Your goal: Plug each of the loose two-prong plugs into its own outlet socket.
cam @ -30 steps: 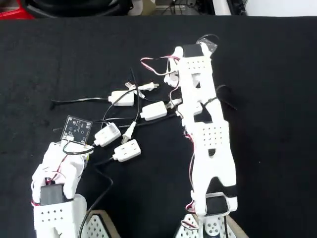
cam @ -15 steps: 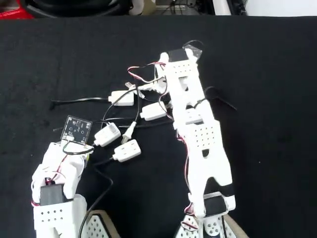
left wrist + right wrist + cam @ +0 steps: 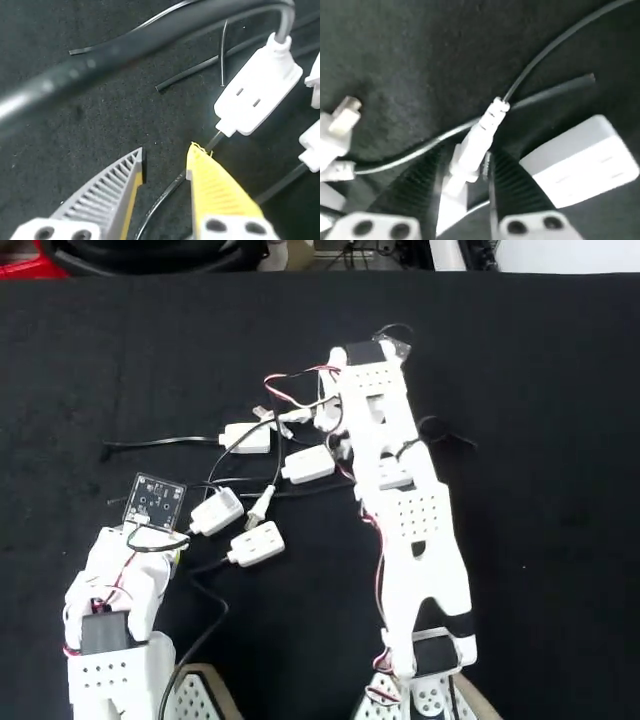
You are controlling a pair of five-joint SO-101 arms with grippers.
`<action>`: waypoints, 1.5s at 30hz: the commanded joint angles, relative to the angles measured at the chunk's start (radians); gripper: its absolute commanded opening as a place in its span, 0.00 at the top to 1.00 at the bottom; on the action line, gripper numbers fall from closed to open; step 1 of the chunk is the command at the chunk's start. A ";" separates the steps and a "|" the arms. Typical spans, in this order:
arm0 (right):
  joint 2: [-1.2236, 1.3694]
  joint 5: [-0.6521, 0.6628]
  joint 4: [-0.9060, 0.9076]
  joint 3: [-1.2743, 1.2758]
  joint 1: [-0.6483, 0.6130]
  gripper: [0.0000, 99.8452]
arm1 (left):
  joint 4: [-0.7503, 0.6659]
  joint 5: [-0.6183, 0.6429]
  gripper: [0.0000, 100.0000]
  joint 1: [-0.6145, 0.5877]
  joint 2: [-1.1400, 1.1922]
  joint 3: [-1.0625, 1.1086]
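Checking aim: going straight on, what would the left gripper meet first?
Probably the thin black cord between the open fingers of the left gripper, then bare cloth; the white outlet socket sits off that line. Depth unclear.

The surface [image 3: 560,440] is covered in black cloth. Past its far edge lie a red object [image 3: 20,262] at the left corner, a dark rounded shape [image 3: 150,255] beside it, and some cables [image 3: 352,252].

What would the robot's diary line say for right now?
left gripper: open, near socket | right gripper: around plug | plug: lying on table
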 commanded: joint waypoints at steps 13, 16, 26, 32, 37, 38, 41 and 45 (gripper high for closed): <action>-0.447 0.543 0.037 0.214 -0.029 0.99 | -0.098 -0.005 0.85 0.016 0.002 0.047; -0.591 0.598 0.037 0.409 -0.041 0.99 | -0.095 -0.005 0.85 0.016 0.002 0.050; -0.951 0.732 0.029 1.130 -0.206 0.99 | -0.089 -0.005 0.85 0.016 0.002 0.048; -0.842 0.914 -0.011 1.279 -0.218 0.98 | -0.089 -0.005 0.85 0.016 0.002 0.051; -0.644 0.945 -0.014 1.228 -0.216 0.92 | -0.003 -0.011 0.85 0.015 0.002 0.025; -0.602 0.930 -0.014 1.199 -0.209 0.90 | 0.011 -0.011 0.85 0.015 0.002 0.024; -0.496 0.904 0.009 1.090 -0.192 0.90 | 0.018 -0.012 0.85 0.015 0.002 0.022; -0.412 0.899 0.037 0.990 -0.192 0.90 | 0.025 -0.068 0.85 0.015 0.002 0.022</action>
